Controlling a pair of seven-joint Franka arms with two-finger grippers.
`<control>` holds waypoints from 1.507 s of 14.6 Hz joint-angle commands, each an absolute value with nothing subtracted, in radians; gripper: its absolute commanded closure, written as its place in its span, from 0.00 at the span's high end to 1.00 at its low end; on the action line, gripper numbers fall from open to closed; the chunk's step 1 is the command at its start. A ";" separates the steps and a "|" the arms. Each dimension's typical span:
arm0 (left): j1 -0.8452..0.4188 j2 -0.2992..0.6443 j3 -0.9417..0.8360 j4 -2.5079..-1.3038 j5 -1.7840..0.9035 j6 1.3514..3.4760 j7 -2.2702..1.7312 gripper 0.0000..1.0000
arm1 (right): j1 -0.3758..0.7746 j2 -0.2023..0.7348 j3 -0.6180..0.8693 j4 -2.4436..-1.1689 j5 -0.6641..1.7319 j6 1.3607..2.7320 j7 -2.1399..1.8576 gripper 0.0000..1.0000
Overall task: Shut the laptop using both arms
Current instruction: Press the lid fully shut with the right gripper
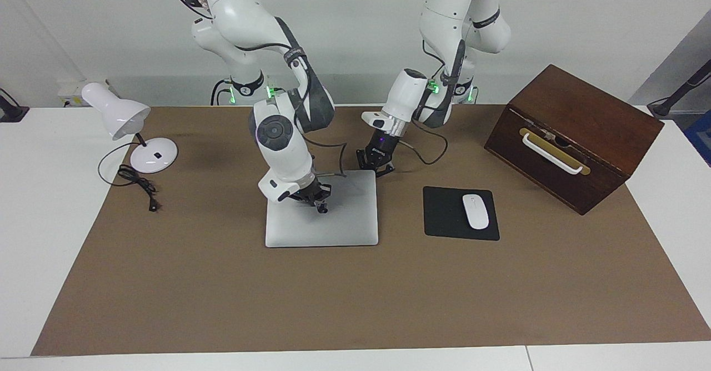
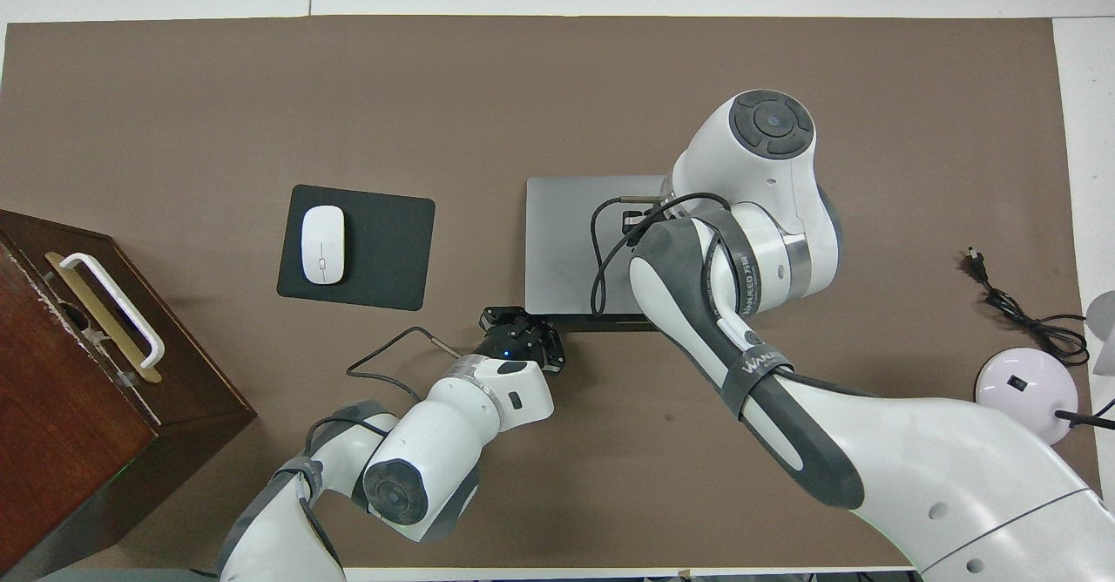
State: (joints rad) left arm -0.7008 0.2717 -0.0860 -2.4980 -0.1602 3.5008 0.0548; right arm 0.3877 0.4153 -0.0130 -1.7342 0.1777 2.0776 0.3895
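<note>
The silver-grey laptop point(image 1: 344, 224) lies in the middle of the brown mat, its lid down almost flat; it also shows in the overhead view point(image 2: 566, 242). I cannot tell whether a gap is left. My right gripper point(image 1: 318, 200) rests on the middle of the lid and hides the apple logo. In the overhead view the right arm covers that gripper. My left gripper point(image 1: 377, 167) is shut, low at the laptop's corner nearest the robots, toward the left arm's end. In the overhead view it point(image 2: 523, 325) sits just off that edge.
A black mouse pad point(image 1: 444, 215) with a white mouse point(image 1: 475, 211) lies beside the laptop toward the left arm's end. A brown wooden box point(image 1: 577, 132) stands past it. A white desk lamp point(image 1: 133, 132) and its cable point(image 1: 139, 185) are at the right arm's end.
</note>
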 commanded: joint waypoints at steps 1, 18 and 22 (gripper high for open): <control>-0.696 0.356 -0.077 -2.497 -0.173 3.504 0.083 0.00 | 0.385 0.405 -0.009 -1.766 0.202 2.108 0.359 0.00; -0.677 0.350 -0.078 -2.490 -0.175 3.501 0.052 0.00 | 0.269 0.287 -0.021 -1.589 0.186 1.772 0.289 0.00; -0.664 0.301 -0.080 -2.490 -0.175 3.436 0.000 0.00 | 0.154 0.197 -0.023 -1.531 0.105 1.661 0.160 0.00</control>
State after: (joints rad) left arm -0.6980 0.2707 -0.0866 -2.4962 -0.1602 3.4961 0.0088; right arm 0.2070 0.2430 -0.0354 -1.5494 0.1570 1.7038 0.2199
